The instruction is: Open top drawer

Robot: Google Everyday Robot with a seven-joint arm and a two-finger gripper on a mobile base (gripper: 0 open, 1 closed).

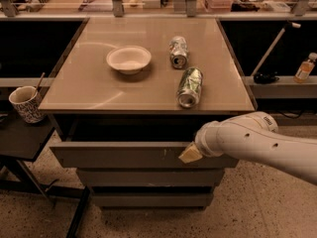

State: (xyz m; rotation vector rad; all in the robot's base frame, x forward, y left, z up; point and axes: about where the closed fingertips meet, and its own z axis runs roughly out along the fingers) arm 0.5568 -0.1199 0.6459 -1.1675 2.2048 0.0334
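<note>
Single camera view, looking down on the front of the cabinet.

- Gripper (190,153): pale tan tip at the upper edge of the top drawer (119,155), right of centre, touching or hooked over the lip. The white arm (257,140) comes in low from the right. The jaws' state cannot be told; only one tan piece shows.
- Why there (judgement): the face has no handle, so the top lip is the only purchase for a pull. The low approach keeps the arm under the counter (99,90) and clear of what stands on it.
- Top drawer: directly under the counter, the widest of three stacked grey fronts. It is a flat panel, with small pale scratch marks near the middle of the face. It stands forward of the two narrower drawer faces (148,177) below, with a dark gap between it and the counter edge. Reads as partly open, but the tray inside is too dark to make out.
- On the counter: a white bowl (129,58) and two cans lying on their sides, far can (179,52) and near can (190,86). The near can lies close to the front edge, above the drawer. A jerky pull could set it rolling.
</note>
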